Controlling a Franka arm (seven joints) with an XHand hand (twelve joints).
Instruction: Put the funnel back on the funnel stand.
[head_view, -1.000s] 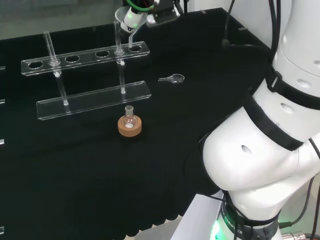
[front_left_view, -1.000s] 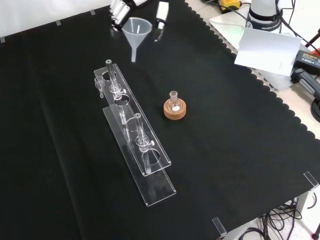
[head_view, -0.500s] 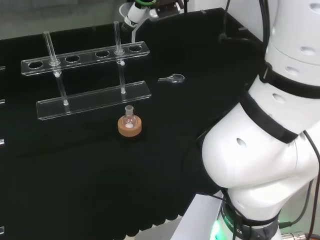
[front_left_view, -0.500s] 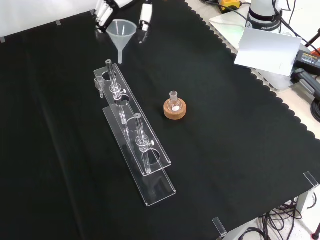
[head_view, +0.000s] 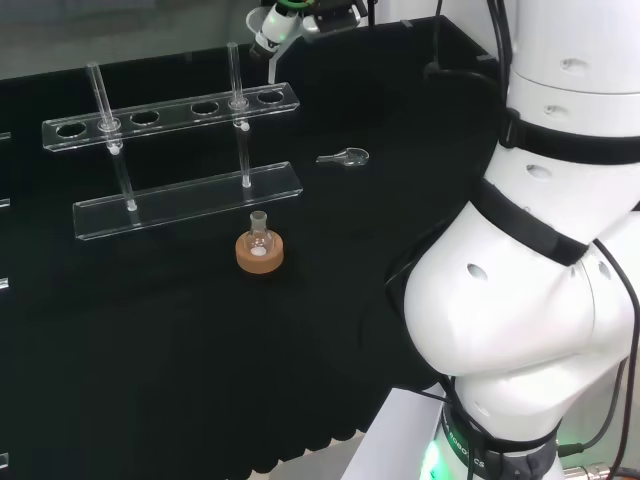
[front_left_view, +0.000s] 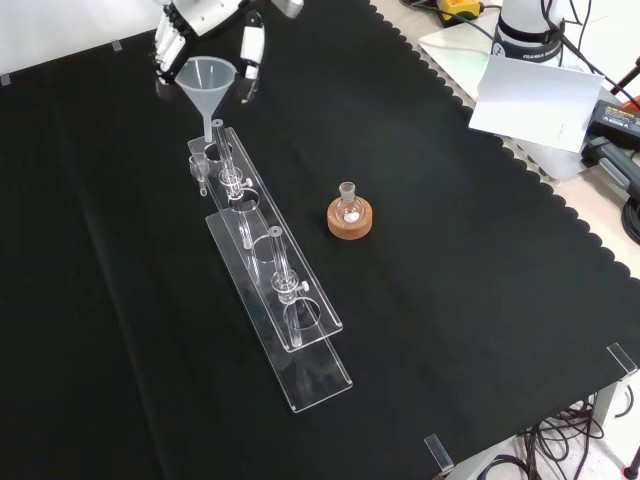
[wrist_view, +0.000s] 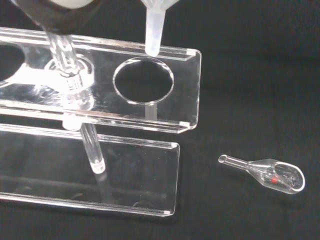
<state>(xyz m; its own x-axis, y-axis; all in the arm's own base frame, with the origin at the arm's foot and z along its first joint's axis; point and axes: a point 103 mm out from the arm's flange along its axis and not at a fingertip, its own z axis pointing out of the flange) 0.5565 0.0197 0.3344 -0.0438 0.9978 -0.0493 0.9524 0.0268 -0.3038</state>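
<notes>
In the front view, nearest the camera, lies the far-reaching clear funnel stand (front_left_view: 268, 268): a base plate with an upper shelf pierced by round holes, carried on two upright posts. To its right in that view a small flask (front_left_view: 348, 205) sits upright in a cork ring (front_left_view: 349, 220), well apart from the stand. Farther off, at the stand's far end, the funnel (front_left_view: 207, 82) hangs upright, cone uppermost, its stem pointing down at the last part of the shelf. The hand (front_left_view: 190, 18) comes in from the top edge behind it; its fingers (front_left_view: 164, 48) stand to the left of the cone's rim and the thumb (front_left_view: 250, 58) to the right, curled in so that the funnel is pinched between them just under the rim.

The wrist view shows the stem's tip (wrist_view: 152, 33) hovering just beside the rim of the end hole (wrist_view: 143, 80), above the shelf and seemingly not yet inside the hole, though the clear plastic makes this hard to judge. A small glass spoon-shaped piece (wrist_view: 267, 173) lies on the black cloth (wrist_view: 250, 75) near that end of the stand.

In the head view the hand and funnel sit at the top edge, above the stand's right end.
</notes>
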